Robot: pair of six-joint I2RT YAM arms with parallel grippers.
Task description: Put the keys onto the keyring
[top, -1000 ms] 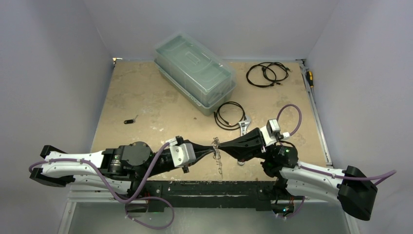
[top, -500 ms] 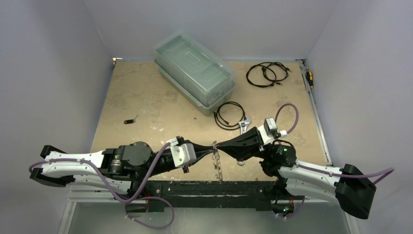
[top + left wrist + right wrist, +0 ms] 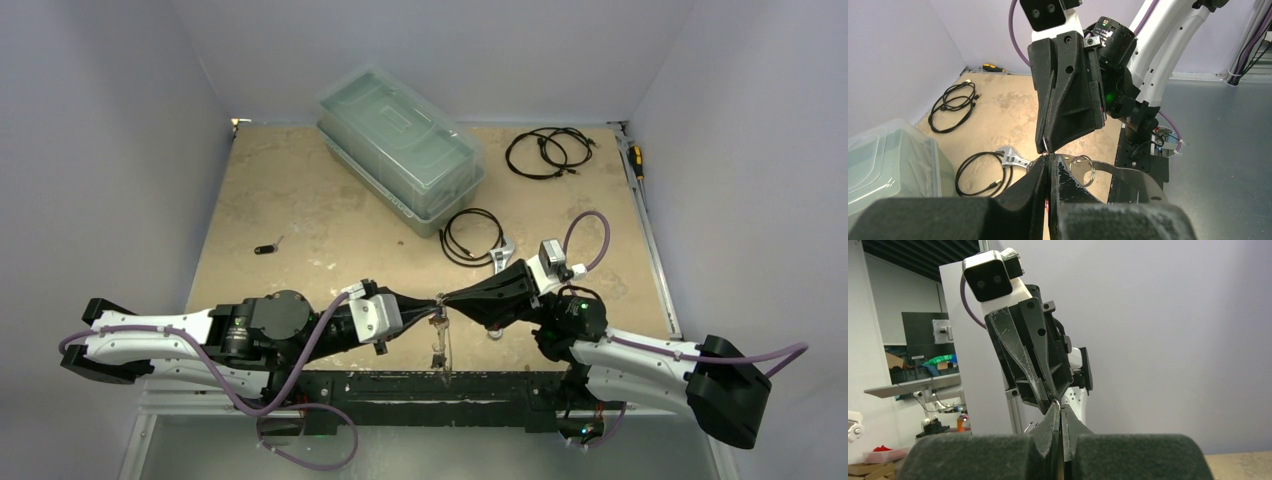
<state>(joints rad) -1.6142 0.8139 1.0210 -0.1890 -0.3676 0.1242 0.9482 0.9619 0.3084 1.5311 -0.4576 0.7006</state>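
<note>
My two grippers meet tip to tip above the table's near edge. My left gripper point(image 3: 434, 304) point(image 3: 1049, 159) is shut, and a red sliver shows deep between its jaws, seemingly a key's tag. My right gripper point(image 3: 446, 301) point(image 3: 1060, 407) is shut on a thin wire of the keyring point(image 3: 1047, 145). The rest of the keyring point(image 3: 438, 342) hangs down below the tips, seen edge-on with small metal bits. Alone on the table at the left lies a small black-tagged key point(image 3: 265, 249).
A clear lidded plastic box point(image 3: 400, 150) stands at the back. Black coiled cables point(image 3: 473, 236) point(image 3: 545, 152) lie mid and back right, with a wrench point(image 3: 503, 258) beside the nearer coil. The end of the wrench's handle shows under my right arm. A screwdriver point(image 3: 636, 160) rests at the right edge.
The hanging keyring has swung a little left and now hangs straighter. My right wrist has shifted slightly left. Both grippers stay shut tip to tip.
</note>
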